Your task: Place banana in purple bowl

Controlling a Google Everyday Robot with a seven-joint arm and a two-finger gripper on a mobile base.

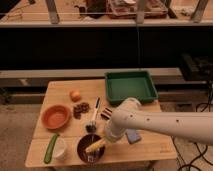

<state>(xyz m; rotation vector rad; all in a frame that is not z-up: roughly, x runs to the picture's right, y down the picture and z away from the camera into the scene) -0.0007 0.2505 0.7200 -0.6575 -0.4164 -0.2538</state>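
The purple bowl [85, 150] sits near the table's front edge, left of centre, with a pale utensil lying in it. The banana [94, 146], small and pale yellow, is tilted over the bowl's right half, its right end at my gripper [105, 141]. The gripper reaches in from the right at the end of my white arm [150, 122] and is opening to release the banana. The arm hides most of the gripper.
An orange bowl [56, 116] stands at the left, with a green cucumber [51, 148] and white cup [61, 148] in front of it. An orange fruit [75, 95], grapes [80, 109], a green tray [131, 86] and a blue sponge [133, 136] are also on the table [150, 150].
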